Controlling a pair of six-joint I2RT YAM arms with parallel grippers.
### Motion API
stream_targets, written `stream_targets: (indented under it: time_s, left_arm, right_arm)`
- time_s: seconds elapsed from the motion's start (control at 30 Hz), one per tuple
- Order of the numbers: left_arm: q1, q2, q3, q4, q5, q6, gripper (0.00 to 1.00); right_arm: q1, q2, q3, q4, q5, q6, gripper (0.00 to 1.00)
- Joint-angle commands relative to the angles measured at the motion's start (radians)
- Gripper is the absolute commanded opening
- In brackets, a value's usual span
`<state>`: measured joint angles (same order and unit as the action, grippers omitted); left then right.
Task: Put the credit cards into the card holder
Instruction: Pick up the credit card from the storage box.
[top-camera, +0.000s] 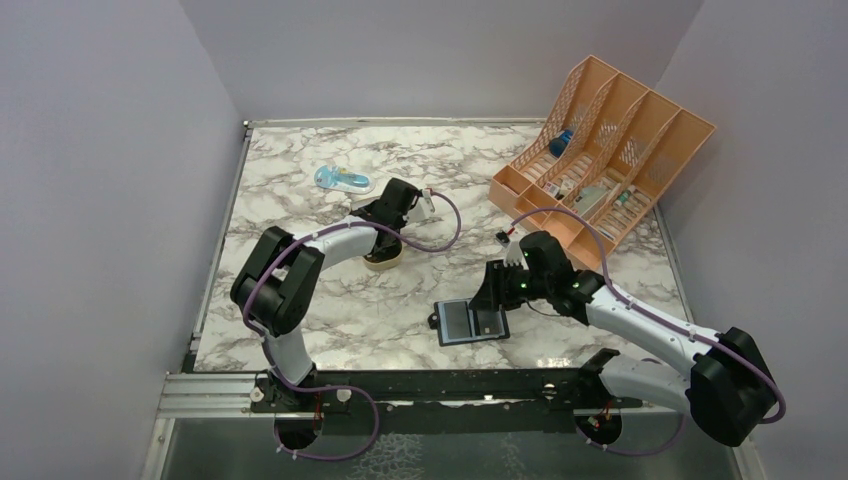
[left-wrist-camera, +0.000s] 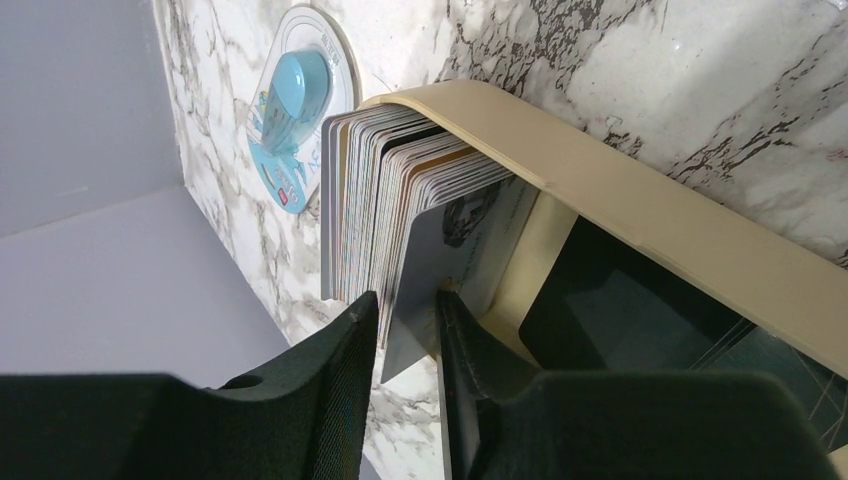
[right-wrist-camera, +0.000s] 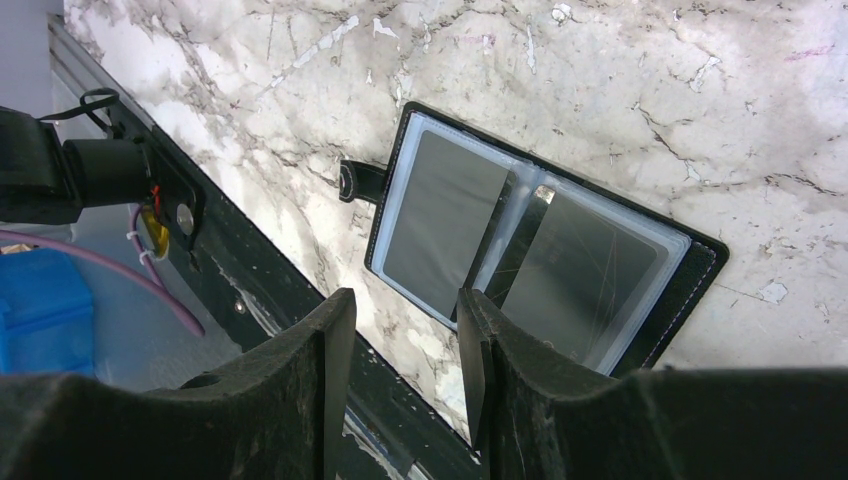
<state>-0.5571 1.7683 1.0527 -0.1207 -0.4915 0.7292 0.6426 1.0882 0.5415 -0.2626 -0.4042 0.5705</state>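
Note:
The credit cards (left-wrist-camera: 400, 190) stand on edge as a packed stack in a gold tin (left-wrist-camera: 640, 215), which sits left of centre on the table (top-camera: 384, 260). One grey card (left-wrist-camera: 435, 260) sticks out of the stack between the jaws of my left gripper (left-wrist-camera: 408, 330) (top-camera: 386, 245). It rests against the right finger, with a small gap still on the other side. The card holder (top-camera: 470, 322) (right-wrist-camera: 530, 250) lies open and flat near the front edge, its clear pockets facing up. My right gripper (right-wrist-camera: 405, 320) (top-camera: 493, 288) hovers open and empty over its back part.
An orange slotted organizer (top-camera: 600, 160) with small items stands at the back right. A blue blister pack (top-camera: 343, 180) (left-wrist-camera: 290, 120) lies just behind the tin. A black rail (top-camera: 430, 385) (right-wrist-camera: 250, 290) runs along the table's front edge, close to the holder.

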Motion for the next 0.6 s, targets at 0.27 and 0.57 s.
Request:
stream_targets:
  time_s: [0.27, 0.57]
  left_arm:
    - [0.008, 0.007, 0.044, -0.029, -0.026, -0.010, 0.13]
    - [0.002, -0.037, 0.118, -0.187, 0.029, -0.092, 0.00]
  right_arm:
    - [0.008, 0.002, 0.006, 0.014, 0.002, -0.004, 0.43]
    - [0.008, -0.004, 0.002, 0.019, -0.011, 0.005, 0.43]
